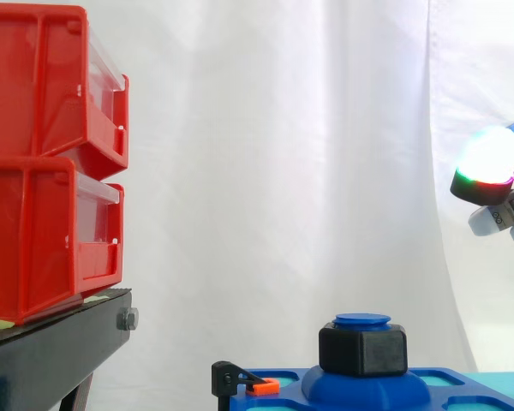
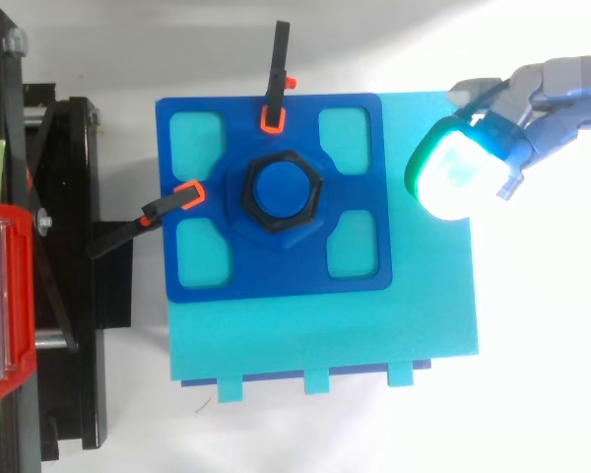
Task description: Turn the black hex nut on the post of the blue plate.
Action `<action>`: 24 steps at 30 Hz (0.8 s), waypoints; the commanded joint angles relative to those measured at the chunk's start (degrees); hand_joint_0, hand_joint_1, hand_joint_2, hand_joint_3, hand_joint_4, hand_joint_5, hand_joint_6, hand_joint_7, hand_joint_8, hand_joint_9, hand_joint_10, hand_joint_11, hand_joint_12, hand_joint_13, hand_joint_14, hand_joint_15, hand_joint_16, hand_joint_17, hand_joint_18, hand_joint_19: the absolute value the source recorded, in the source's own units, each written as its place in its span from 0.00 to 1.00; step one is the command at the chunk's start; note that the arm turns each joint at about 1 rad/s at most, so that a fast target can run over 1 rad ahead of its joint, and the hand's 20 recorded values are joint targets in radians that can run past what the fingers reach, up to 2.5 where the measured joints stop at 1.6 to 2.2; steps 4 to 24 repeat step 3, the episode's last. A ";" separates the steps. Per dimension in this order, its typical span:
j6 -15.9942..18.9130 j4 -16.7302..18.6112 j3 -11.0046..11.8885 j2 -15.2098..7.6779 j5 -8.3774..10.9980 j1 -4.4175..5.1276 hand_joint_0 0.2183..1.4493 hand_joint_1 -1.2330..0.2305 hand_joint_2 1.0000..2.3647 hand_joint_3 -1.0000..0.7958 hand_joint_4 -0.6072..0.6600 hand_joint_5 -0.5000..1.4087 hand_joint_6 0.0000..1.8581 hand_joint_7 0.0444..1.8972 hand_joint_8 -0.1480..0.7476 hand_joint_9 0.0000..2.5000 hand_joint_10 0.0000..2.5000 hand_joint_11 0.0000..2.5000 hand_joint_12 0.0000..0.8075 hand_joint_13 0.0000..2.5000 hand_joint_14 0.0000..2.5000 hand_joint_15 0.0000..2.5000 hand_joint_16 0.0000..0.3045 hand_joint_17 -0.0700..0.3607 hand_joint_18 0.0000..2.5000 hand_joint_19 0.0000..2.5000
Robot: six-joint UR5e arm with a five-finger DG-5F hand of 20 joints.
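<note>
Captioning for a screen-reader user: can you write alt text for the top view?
A black hex nut sits on the post of a blue plate, untouched. The robot hand hovers beyond the plate's right edge, clear of the nut.

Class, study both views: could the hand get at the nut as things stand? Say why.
Probably yes. The nut sits exposed atop the plate, with nothing over it or between it and the hand, which hangs higher, off to one side. The clamps grip other edges.
</note>
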 commanded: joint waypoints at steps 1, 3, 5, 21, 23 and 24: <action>0.00 0.02 0.00 0.01 0.03 0.00 0.27 0.48 0.00 0.28 0.70 0.22 0.27 0.59 0.23 0.08 0.10 0.16 0.23 0.02 0.00 0.03 0.11 0.34 0.00 0.05; 0.00 0.02 0.00 0.01 0.03 0.00 0.27 0.48 0.00 0.28 0.70 0.22 0.27 0.59 0.23 0.08 0.11 0.16 0.23 0.02 0.00 0.04 0.11 0.34 0.00 0.05; 0.00 0.02 0.00 0.01 0.03 0.00 0.27 0.48 0.00 0.28 0.70 0.22 0.27 0.59 0.23 0.08 0.11 0.16 0.23 0.02 0.00 0.04 0.11 0.34 0.00 0.05; 0.00 0.02 0.00 0.01 0.03 0.00 0.27 0.48 0.00 0.28 0.70 0.22 0.27 0.59 0.23 0.08 0.11 0.16 0.23 0.02 0.00 0.04 0.11 0.34 0.00 0.05; 0.00 0.02 0.00 0.01 0.03 0.00 0.27 0.48 0.00 0.28 0.70 0.22 0.27 0.59 0.23 0.08 0.11 0.16 0.23 0.02 0.00 0.04 0.11 0.34 0.00 0.05; 0.00 0.02 0.00 0.01 0.03 0.00 0.27 0.48 0.00 0.28 0.70 0.22 0.27 0.59 0.23 0.08 0.11 0.16 0.23 0.02 0.00 0.04 0.11 0.34 0.00 0.05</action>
